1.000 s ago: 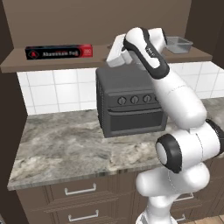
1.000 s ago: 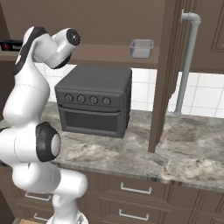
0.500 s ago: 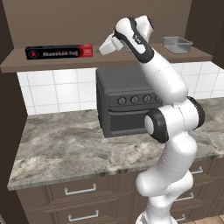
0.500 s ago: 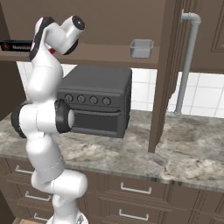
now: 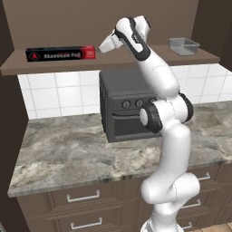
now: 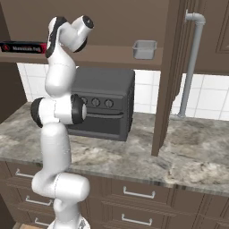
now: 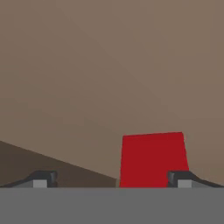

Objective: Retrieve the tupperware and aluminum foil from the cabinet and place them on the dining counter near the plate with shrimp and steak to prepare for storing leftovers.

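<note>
Your hand (image 5: 105, 45) is up at the cabinet shelf (image 5: 54, 65), fingers spread wide, nothing between them. It sits just off the red end of the aluminum foil box (image 5: 60, 54), not touching as far as the left base view shows. In the hand view the red end of the box (image 7: 153, 158) is dead ahead, offset toward the right fingertip (image 7: 179, 180), with the left fingertip (image 7: 41, 180) well clear of it; brown cabinet back wall behind it.

Foil box lies flat along the shelf, long side parallel to the shelf edge, red end toward your hand. In the right base view its black body (image 6: 22, 47) shows left of the arm.

Tupperware (image 5: 183, 45) sits upright at the far right end of the same shelf, well apart from the foil; in the right base view (image 6: 144, 49) it's near the cabinet's vertical side panel (image 6: 164, 76).

Below the shelf: black oven (image 5: 127, 106) on the marbled worktop (image 5: 63, 152), against the white tiles.
</note>
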Robot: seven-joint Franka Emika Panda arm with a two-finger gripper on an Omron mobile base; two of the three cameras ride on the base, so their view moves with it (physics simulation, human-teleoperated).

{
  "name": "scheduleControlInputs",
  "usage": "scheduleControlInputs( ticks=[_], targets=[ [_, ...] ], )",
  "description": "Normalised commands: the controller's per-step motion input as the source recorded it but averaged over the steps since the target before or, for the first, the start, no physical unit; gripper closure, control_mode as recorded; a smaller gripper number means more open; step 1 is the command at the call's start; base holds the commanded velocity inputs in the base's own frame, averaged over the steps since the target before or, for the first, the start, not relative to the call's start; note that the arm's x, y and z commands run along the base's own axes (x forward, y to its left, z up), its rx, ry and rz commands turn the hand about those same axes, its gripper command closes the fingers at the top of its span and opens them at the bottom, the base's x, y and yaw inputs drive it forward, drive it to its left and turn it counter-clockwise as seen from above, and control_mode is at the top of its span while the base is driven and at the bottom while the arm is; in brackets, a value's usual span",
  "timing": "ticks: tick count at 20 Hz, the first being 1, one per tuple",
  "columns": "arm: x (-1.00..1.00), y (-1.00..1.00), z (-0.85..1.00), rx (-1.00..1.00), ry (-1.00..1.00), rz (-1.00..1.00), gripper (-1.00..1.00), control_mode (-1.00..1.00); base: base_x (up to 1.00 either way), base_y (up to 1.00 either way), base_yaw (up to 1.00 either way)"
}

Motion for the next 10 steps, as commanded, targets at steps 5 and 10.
scheduleControlInputs(
  ticks=[5, 10],
  targets=[
    [0.38, 0.26, -0.29, 0.00, 0.00, 0.12, -1.00, -1.00, 0.00, 0.00, 0.00],
    [0.09, 0.33, -0.03, 0.00, 0.00, 0.08, -1.00, -1.00, 0.00, 0.00, 0.00]
  ],
)
